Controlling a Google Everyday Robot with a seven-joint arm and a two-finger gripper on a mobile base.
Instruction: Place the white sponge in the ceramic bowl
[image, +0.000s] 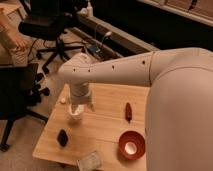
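Observation:
The white sponge lies flat near the front edge of the wooden table, speckled grey-white. The ceramic bowl, red-brown with a white centre, stands to the sponge's right near the front right. My gripper hangs at the end of the large white arm over the table's left part, just above a small white cup. It is well behind and to the left of the sponge and far from the bowl.
A small black block sits front left. A dark red object lies mid-table right. A small pale item sits at the left edge. Black office chairs stand behind and left of the table.

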